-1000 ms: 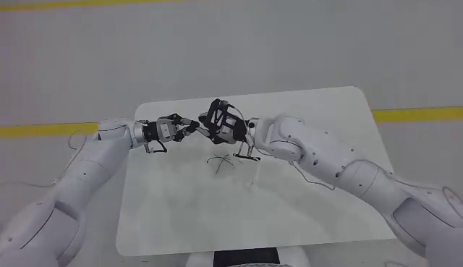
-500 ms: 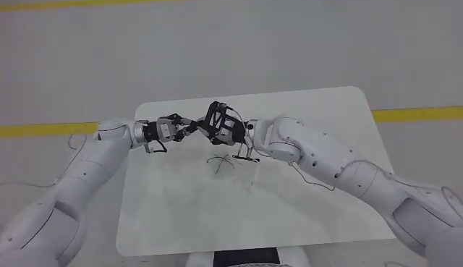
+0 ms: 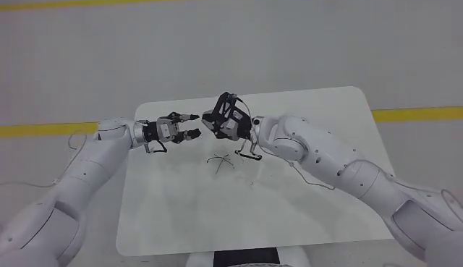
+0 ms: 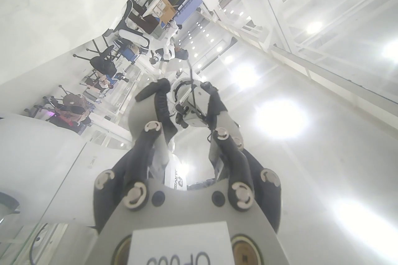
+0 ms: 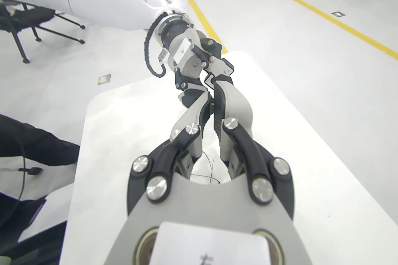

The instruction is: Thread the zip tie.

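Black zip ties (image 3: 221, 160) lie in a loose tangle on the white desk (image 3: 311, 195), near the right arm's wrist and nearer the robot than the two claws. In the right wrist view the same zip ties (image 5: 207, 168) rest on the desk under that arm's own claw. The left claw (image 3: 194, 124) hovers over the far part of the desk, fingers partly open with nothing between them. The right claw (image 3: 208, 119) faces it tip to tip, its fingers (image 5: 219, 104) drawn together until the tips meet; whether a tie is pinched there I cannot tell. A second ago, and half a second ago too, the claws overlapped in the top view. Now a small gap separates them: the right claw has pulled back and tilted up slightly, while the left arm has hardly moved. The zip ties on the desk have stayed put.
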`<state>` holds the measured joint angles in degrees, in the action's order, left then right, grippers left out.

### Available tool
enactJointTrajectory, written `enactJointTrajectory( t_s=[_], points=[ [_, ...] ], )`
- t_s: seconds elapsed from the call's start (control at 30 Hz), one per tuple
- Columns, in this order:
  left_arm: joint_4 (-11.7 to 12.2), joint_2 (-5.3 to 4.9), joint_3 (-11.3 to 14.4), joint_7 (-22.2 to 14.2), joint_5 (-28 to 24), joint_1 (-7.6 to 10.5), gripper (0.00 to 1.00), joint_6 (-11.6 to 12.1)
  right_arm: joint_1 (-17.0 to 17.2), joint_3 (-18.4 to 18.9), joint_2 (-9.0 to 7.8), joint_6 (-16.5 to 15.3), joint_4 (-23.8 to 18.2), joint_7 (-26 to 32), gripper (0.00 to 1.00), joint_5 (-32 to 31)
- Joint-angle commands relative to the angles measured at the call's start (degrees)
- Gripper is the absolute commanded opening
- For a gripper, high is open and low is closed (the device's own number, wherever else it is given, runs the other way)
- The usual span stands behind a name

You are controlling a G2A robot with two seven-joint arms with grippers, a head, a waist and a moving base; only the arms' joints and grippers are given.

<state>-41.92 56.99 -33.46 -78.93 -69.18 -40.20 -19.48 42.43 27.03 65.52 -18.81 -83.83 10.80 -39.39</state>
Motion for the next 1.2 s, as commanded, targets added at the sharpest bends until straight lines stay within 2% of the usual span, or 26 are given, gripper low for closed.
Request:
enactJointTrajectory(
  t_s=[0.0,0.13,0.43,0.47,0.5,0.57,0.6,0.7,0.77,0.8,0.87,1.17],
  points=[
    [0.0,0.00,0.0,0.0,0.0,0.00,1.00,0.0,1.0,1.3,-0.02,0.5,0.1,0.5,0.00,2.0],
    [0.0,0.00,0.0,0.0,0.0,0.00,1.00,0.0,3.0,4.3,-0.12,0.7,0.3,1.8,0.00,8.8],
    [0.0,0.00,0.0,0.0,0.0,0.00,1.00,0.0,3.1,4.8,-0.16,0.9,0.3,2.0,0.00,9.0],
    [-0.3,0.00,-0.1,2.2,0.6,-0.26,1.00,1.2,4.1,5.3,-0.10,1.5,0.4,1.1,0.00,10.6],
    [-1.3,-0.05,-0.3,3.3,1.2,-0.53,1.00,3.5,4.7,5.9,-0.05,1.8,0.5,0.6,0.00,12.1],
    [-2.4,-0.42,-1.3,4.4,2.7,-1.48,1.00,9.7,6.1,7.5,0.07,2.9,0.8,0.3,0.00,16.5],
    [-3.1,-0.64,-1.5,4.6,4.4,-1.71,1.00,12.7,6.9,8.2,0.16,3.1,0.8,0.3,0.00,19.6],
    [-4.4,-1.30,-2.7,4.3,6.7,-3.06,1.00,19.8,8.2,10.0,0.37,3.6,1.0,2.1,0.00,26.0],
    [-4.3,-1.64,-3.4,4.6,7.4,-4.05,1.00,23.2,9.0,10.9,0.51,3.9,1.2,2.9,0.00,29.3],
    [-4.8,-1.81,-3.7,4.6,8.6,-4.65,1.00,26.0,9.5,11.4,0.65,4.3,1.4,3.9,0.00,32.2],
    [-4.4,-1.98,-4.6,6.9,8.0,-5.64,1.00,27.4,10.2,12.0,0.91,4.9,2.0,5.8,0.00,36.7],
    [-4.4,-1.98,-4.7,7.4,8.1,-5.73,1.00,27.4,10.7,12.2,1.04,5.3,2.2,6.2,0.00,38.2]
  ],
)
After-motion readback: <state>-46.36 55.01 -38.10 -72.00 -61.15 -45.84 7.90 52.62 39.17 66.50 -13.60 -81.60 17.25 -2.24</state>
